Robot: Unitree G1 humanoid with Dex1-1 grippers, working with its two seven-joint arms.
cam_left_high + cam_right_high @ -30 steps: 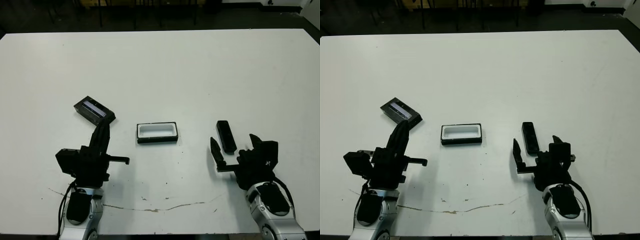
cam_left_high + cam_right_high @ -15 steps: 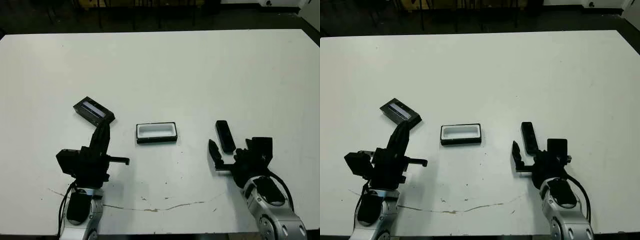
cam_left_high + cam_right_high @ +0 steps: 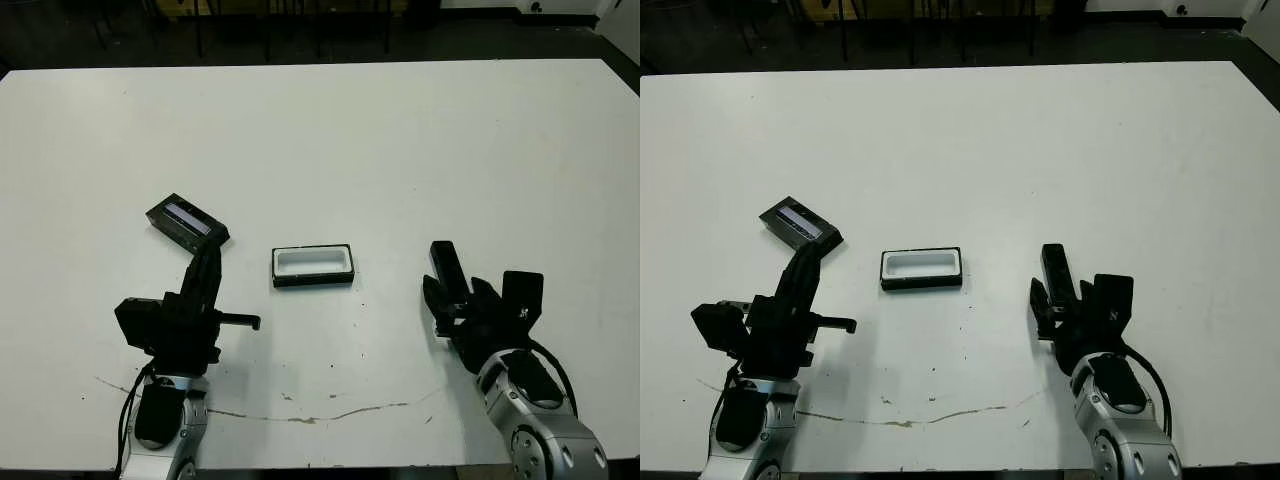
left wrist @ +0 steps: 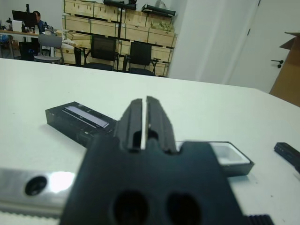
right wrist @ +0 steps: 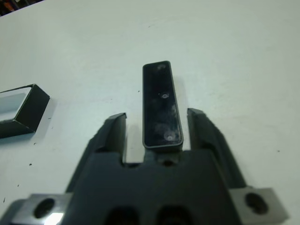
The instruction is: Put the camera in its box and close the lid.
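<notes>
White table (image 3: 400,130), wooden crates (image 4: 93,26), black chairs (image 4: 105,51)

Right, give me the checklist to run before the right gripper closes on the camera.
1. Right gripper open: ok, a finger on each side of the camera.
2. Camera between the fingers: ok, only its near end; most of it sticks out beyond the fingertips.
3. Fingers clear of the camera's sides: ok, gaps show on both.
4. Box open, white lining up: ok.
5. Lid clear of the box: ok, lying apart near the left gripper.
6. Left gripper out of the way: ok, shut, holding nothing.
</notes>
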